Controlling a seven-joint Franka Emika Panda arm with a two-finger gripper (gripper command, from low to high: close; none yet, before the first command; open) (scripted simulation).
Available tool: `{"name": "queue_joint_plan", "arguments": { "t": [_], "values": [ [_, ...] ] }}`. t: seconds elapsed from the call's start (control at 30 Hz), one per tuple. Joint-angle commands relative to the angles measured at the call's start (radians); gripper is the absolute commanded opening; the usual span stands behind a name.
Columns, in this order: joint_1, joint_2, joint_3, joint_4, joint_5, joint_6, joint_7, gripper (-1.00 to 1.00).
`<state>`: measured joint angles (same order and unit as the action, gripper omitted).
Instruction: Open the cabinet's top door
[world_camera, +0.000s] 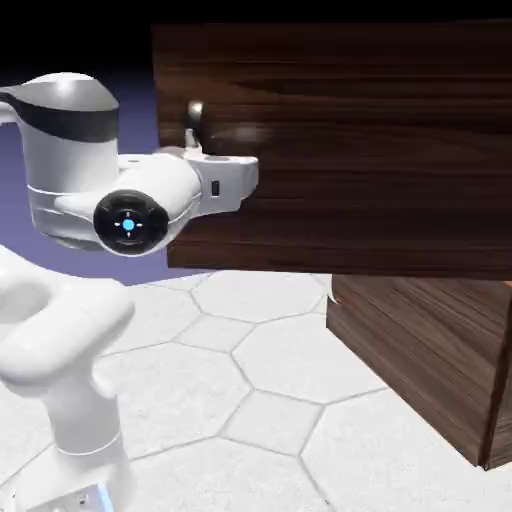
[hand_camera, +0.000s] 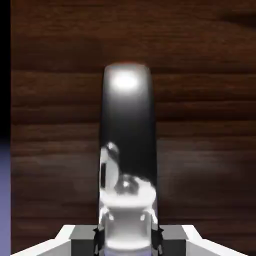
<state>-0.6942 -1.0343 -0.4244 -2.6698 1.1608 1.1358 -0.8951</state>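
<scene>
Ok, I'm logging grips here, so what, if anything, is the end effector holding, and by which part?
The end effector is closed on the handle of the top door, one finger tip on each side, at its lower end in the hand view.

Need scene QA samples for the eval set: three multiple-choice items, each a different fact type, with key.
1. In the hand view, where is the silver handle?
A) left of both fingers
B) between the fingers
C) right of both fingers

2. What colour is the cabinet door?
A) white
B) pale grey
C) dark brown

3. State of the fingers?
A) shut on the handle
B) wide open, handle untouched
C) shut on the door's edge

1 B: the handle runs down between the fingers.
2 C: the door shows dark brown wood grain.
3 A: the fingers close in on both sides of the handle.
</scene>
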Motion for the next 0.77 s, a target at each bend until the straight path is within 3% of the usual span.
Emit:
{"name": "queue_joint_plan", "arguments": {
  "t": [0.0, 0.73],
  "values": [
    [0.019, 0.036, -0.031, 0.029, -0.027, -0.024, -0.017, -1.00],
    [0.624, 0.782, -0.765, 0.753, -0.304, -0.639, -0.418, -1.00]
  ]
}}
